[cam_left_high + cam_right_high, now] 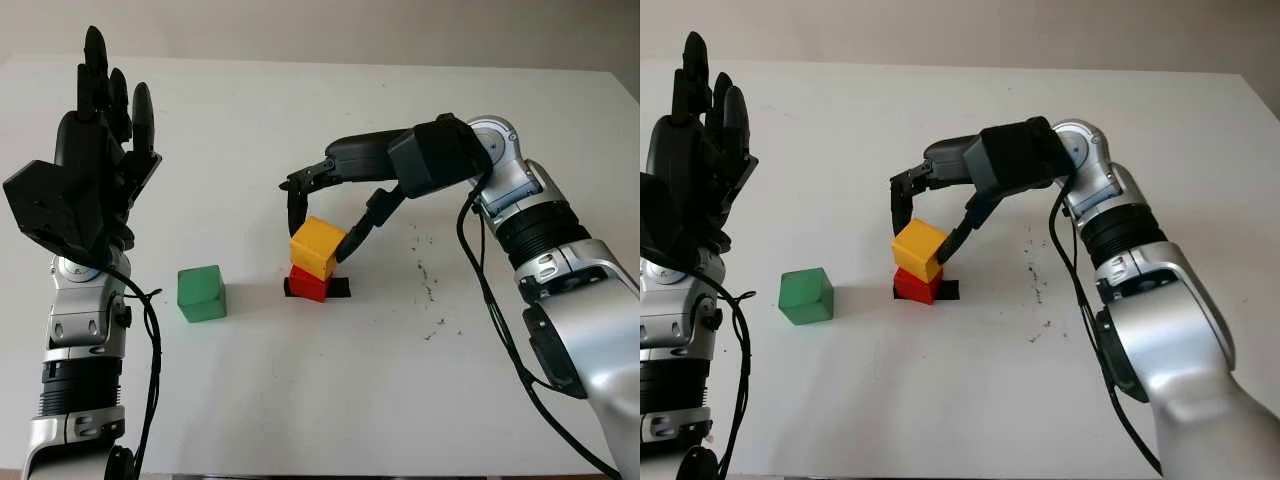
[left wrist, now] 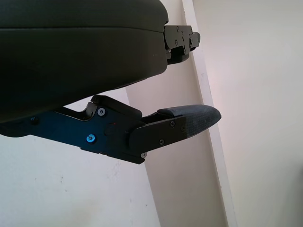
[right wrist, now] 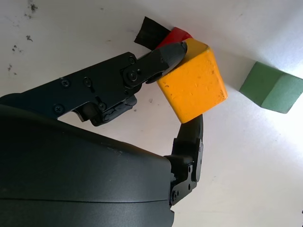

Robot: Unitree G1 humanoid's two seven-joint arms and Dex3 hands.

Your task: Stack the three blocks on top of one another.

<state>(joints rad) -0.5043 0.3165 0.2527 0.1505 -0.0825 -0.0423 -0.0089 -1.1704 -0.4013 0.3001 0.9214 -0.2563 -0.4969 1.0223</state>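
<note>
- 3 blocks sit on the white table: 1 yellow block, 1 red block and 1 green block.
- 2 hands are in sight, 1 on each side of the table.
- The red block lies near the middle of the table on a small black patch that pokes out beside it.
- The yellow block sits on top of the red block, turned a little so its corners do not line up with the one below.
- The right hand reaches in from the right and is closed around the yellow block, with fingers pressing on opposite faces; the wrist view shows 1 fingertip against the face nearest the red block and another finger against the far face.
- The yellow block lies directly between those fingers, under the palm, still touching the red block beneath it.
- The green block stands alone on the table, well to the left of the 2-block stack and clear of both hands.
- The left hand is raised above the left edge of the table, open and holding nothing, with its fingers pointing upward.
- The green block lies in front of and to the right of that raised hand, not touching it.
- A few dark specks mark the table to the right of the stack, below the right forearm.
</note>
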